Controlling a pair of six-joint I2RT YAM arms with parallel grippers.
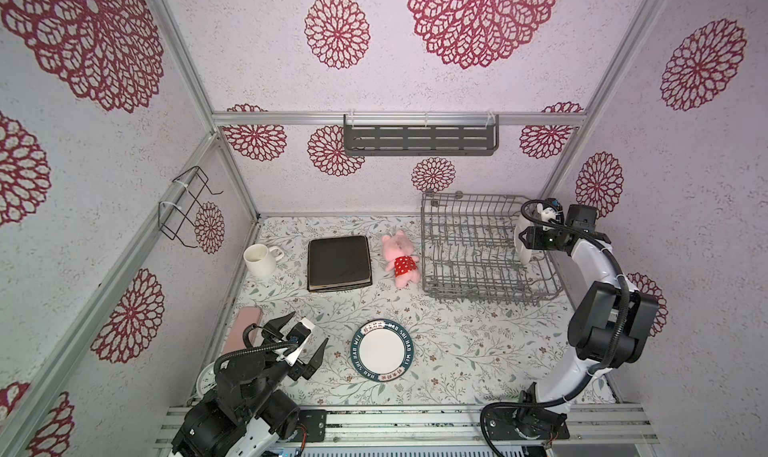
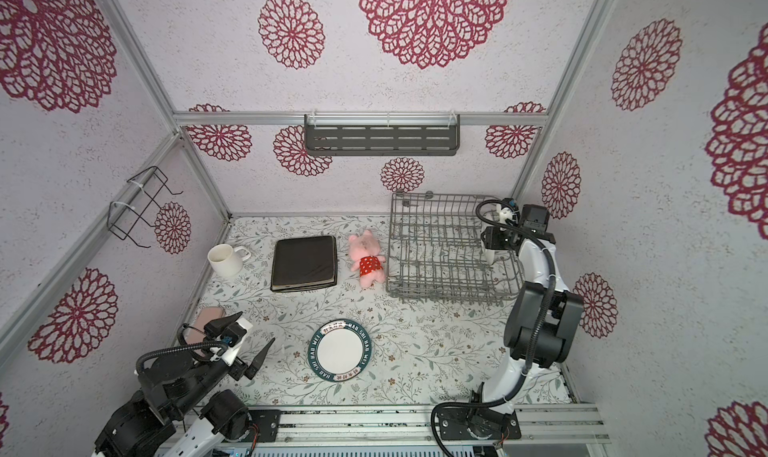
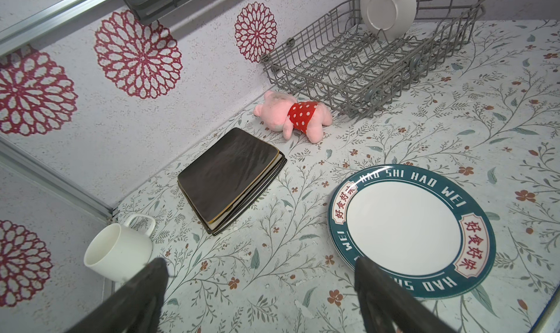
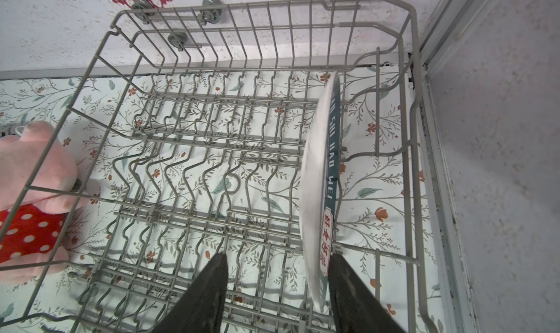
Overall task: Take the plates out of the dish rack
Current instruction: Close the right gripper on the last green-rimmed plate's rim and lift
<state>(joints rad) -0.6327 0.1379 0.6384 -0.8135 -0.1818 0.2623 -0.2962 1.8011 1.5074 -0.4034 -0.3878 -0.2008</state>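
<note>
Inside rack, R hand straddles upright plate, jaws apart, not gripping yet; L hand wide open, empty.

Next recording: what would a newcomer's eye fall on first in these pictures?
A lone round plate stands on edge at the right end of the grey dish rack, the right pincer open astride its rim. On the floral table in front lies a teal-rimmed plate, with a pink plush pig and a dark-topped stack of square plates left of the rack.
</note>
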